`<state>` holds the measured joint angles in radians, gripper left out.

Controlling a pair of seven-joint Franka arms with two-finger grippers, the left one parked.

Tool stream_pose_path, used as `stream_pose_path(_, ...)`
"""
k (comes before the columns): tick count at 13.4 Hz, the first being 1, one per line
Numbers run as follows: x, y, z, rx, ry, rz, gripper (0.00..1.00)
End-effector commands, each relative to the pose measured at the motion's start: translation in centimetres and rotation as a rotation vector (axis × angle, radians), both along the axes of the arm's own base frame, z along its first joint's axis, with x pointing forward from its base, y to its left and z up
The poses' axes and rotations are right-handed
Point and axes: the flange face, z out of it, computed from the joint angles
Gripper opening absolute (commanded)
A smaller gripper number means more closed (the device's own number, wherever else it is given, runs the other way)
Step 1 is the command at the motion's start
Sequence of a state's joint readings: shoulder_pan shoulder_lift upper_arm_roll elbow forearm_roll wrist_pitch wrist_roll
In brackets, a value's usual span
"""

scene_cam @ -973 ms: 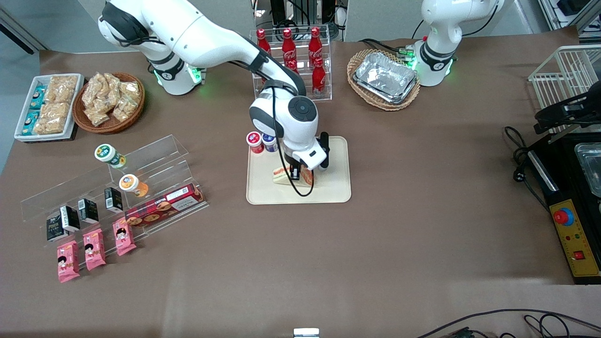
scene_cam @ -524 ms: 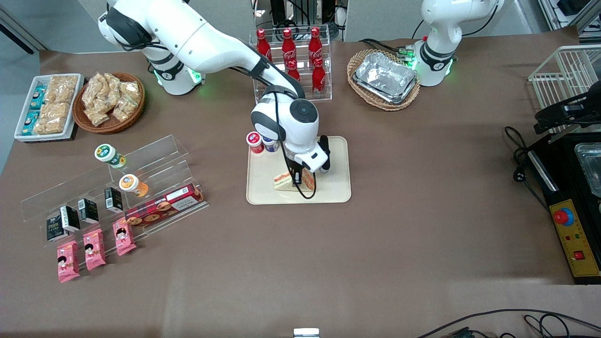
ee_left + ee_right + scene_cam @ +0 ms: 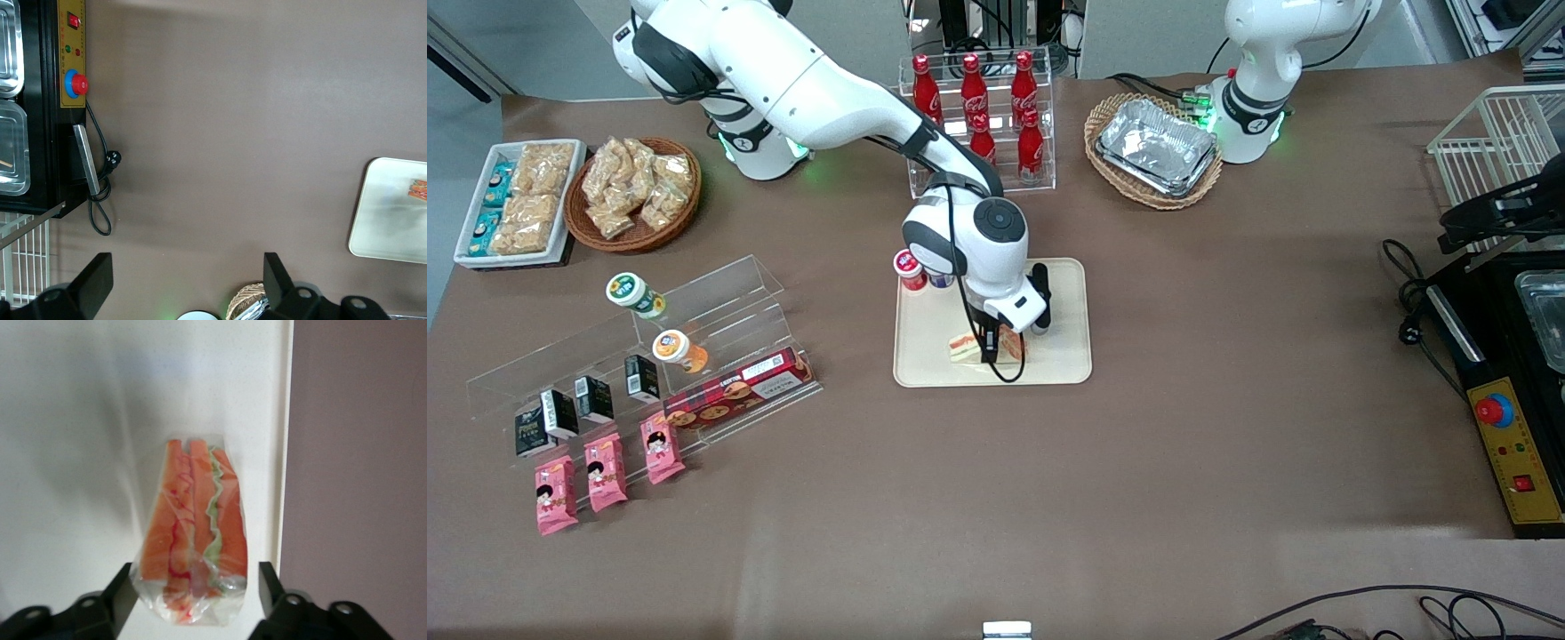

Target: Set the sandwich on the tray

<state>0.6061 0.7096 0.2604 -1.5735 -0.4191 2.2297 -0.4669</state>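
The sandwich (image 3: 963, 346), a wrapped wedge with red-orange filling, lies on the cream-beige tray (image 3: 1060, 356), near the tray edge closest to the front camera. My right gripper (image 3: 992, 349) points straight down over it. In the right wrist view the sandwich (image 3: 193, 527) sits between the two black fingers (image 3: 125, 587) on the tray (image 3: 80, 420). The jaws stand apart, with a small gap showing beside the wrap. The tray (image 3: 387, 220) and sandwich (image 3: 418, 190) also show in the left wrist view.
Two small capped cups (image 3: 910, 267) stand at the tray's corner beside the arm. A rack of cola bottles (image 3: 978, 98) and a basket of foil trays (image 3: 1156, 147) stand farther from the camera. An acrylic shelf with snacks (image 3: 676, 356) lies toward the working arm's end.
My gripper has moved down and a little nearer the front camera with the sandwich, which now rests on the tray.
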Motion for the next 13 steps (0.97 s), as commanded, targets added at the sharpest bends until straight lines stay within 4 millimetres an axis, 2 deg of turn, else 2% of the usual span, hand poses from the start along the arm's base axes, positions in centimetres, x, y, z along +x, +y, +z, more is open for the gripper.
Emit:
stream_pose_path(1,2.7,-1.6,1.4,0.059,0.02,-0.091,1.0)
stream_pose_path(3,4.1,-2.9,6.2,0.115,0.022,-0.166,1.0)
stream_pose_path(6,5.9,-6.9,12.7,0.129,0.056,-0.303,1.0)
stream_pose_path(8,8.1,-11.7,16.9,0.147,0.064,-0.447,1.0)
stream_pose_path(10,8.5,-15.0,21.5,0.14,0.038,-0.554,1.0)
stream_pose_path(13,9.3,-21.5,26.6,0.106,0.011,-0.796,1.0)
